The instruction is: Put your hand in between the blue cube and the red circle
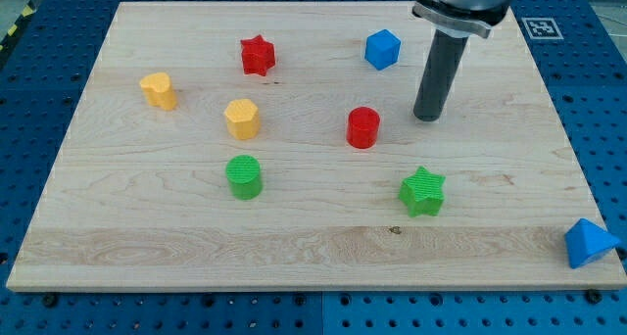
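My tip (428, 117), a bare rod with no jaws to open or close, sits right of the gap: blue cube (382, 49) up-left, red circle (362, 127) left, nearly there.

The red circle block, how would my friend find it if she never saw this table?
Start at the wooden board and look a little right of its middle. The red circle stands there, left of my tip. The other red block is a star.
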